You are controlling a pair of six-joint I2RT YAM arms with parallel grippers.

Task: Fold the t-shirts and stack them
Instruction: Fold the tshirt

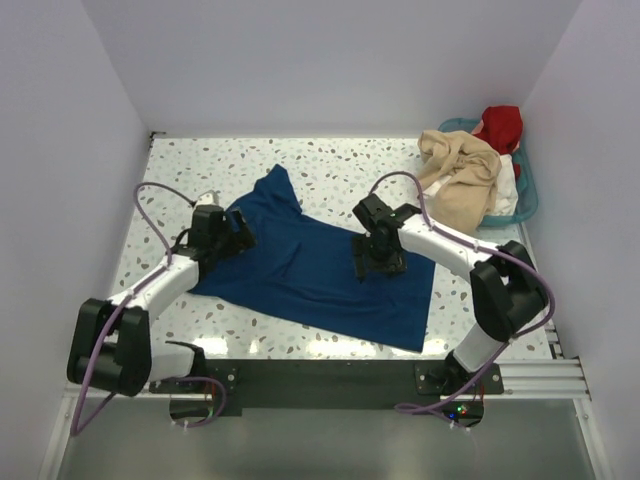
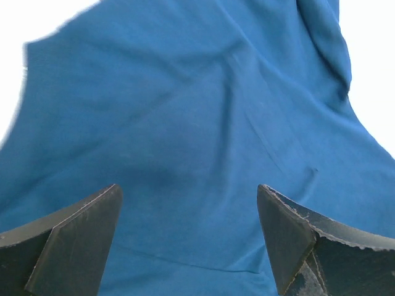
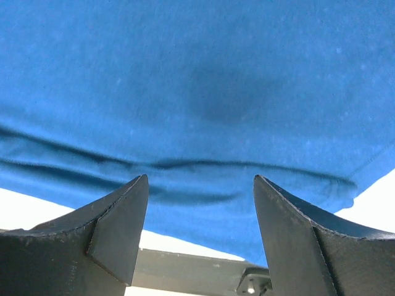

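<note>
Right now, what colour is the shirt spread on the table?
Navy blue t-shirt; top external view.

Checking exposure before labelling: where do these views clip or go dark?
Left wrist: speckled white table clips to blank white around the dark blue cloth t-shirt. Right wrist: same clipping lower left, plus a soft shadow patch on the shirt. Top external: even light, speckles readable.

pale walls, speckled, perhaps terrazzo, table
</note>
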